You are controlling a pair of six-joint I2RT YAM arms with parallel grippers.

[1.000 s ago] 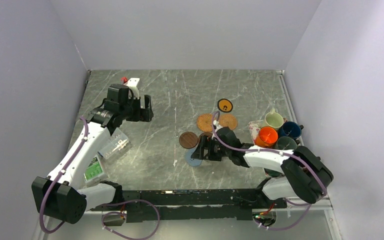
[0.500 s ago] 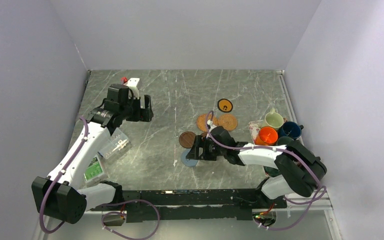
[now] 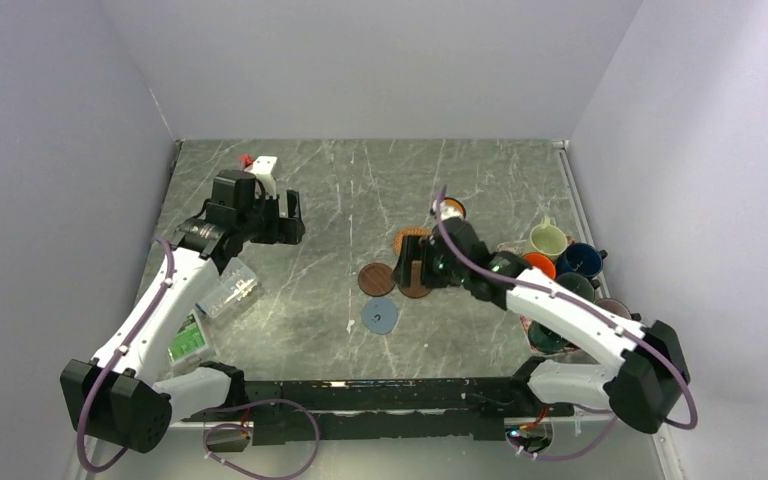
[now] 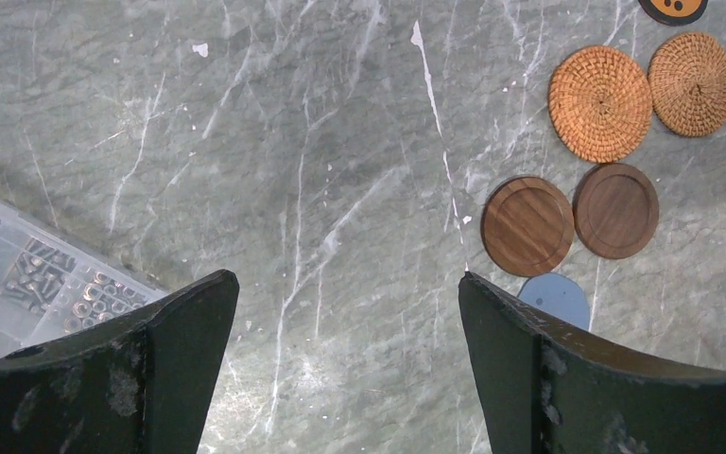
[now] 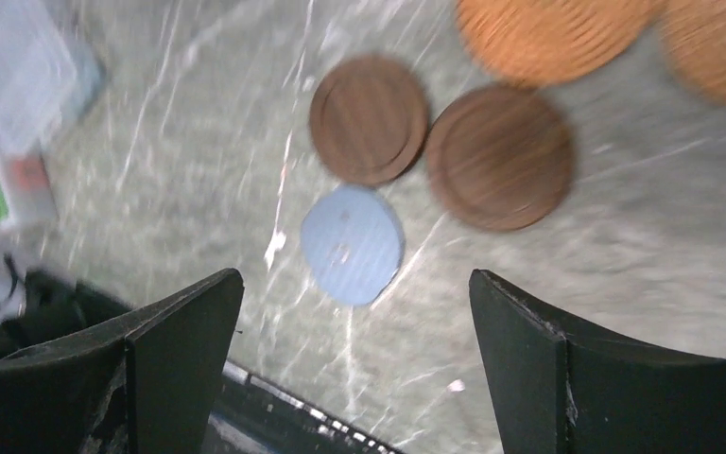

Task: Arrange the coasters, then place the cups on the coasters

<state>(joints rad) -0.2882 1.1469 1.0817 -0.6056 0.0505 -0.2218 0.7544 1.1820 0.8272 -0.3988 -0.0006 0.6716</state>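
The right gripper (image 5: 354, 274) is held spread and empty; the blue-grey coaster (image 5: 353, 244) is framed just below, centred between its jaws.

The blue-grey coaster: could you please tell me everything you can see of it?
The blue-grey coaster is a thin round disc, matte and smooth-looking, with a small dark mark near its middle. It lies flat on the marble table, closer to the table's near edge than any other coaster, just in front of one dark brown coaster. Whether their edges touch I cannot tell. Nothing rests on it.
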